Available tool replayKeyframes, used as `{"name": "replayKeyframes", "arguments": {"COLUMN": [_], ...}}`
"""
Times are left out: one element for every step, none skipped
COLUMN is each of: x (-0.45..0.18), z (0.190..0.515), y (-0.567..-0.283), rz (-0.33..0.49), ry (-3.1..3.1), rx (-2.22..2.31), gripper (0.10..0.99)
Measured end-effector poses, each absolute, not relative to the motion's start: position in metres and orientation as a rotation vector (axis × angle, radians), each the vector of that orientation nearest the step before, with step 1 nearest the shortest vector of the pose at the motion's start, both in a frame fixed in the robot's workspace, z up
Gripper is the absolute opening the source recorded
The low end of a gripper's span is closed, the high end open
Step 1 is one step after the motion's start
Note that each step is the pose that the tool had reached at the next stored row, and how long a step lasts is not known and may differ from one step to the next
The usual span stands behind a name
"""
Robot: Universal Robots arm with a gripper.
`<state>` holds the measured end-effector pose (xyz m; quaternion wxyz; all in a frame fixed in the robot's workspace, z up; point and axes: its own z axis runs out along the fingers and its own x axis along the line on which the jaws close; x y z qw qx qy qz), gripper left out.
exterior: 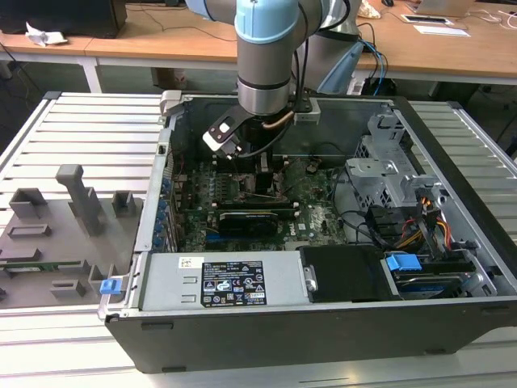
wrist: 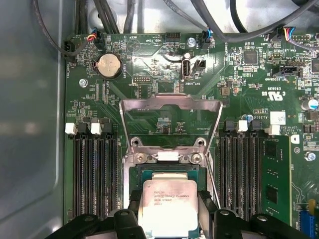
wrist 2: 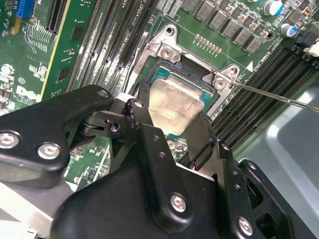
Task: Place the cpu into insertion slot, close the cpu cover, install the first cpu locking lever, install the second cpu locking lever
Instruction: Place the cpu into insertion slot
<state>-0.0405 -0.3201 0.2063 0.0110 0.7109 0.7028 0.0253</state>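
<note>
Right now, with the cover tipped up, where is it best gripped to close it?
Probably the cover's free cross bar, farthest from its hinge at the slot: it stands clear of the board and looks thin enough to pinch. Come from the side away from the slot. The gripper is shut on the cpu.

Exterior view, upper middle — the arm runs off the top edge, hiding the slot; fingers cover the edges of the cpu.
</note>
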Motion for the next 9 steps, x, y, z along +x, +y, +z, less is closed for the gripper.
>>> {"name": "replayKeyframes", "arguments": {"x": [-0.0401, -0.0399, -0.0399, -0.0399, -0.0399, -0.0399, -0.0399, -0.0399, -0.0399], "z": [0.2061, 0.2057, 0.2050, 0.2046, 0.2038, 0.2035, 0.2028, 0.2026, 0.2026], "y": [-0.3201, -0.3201, -0.3200, -0.3200, -0.3201, -0.3201, -0.3201, -0.3201, -0.3201], "rz": [0.079, 0.079, 0.079, 0.079, 0.079, 0.079, 0.079, 0.079, 0.079], "ry": [2.192, 2.192, 2.192, 2.192, 2.192, 2.192, 2.192, 2.192, 2.192], "rx": [2.218, 2.218, 2.218, 2.218, 2.218, 2.218, 2.218, 2.218, 2.218], "gripper": [0.529, 0.529, 0.529, 0.529, 0.529, 0.529, 0.529, 0.529, 0.529]}}
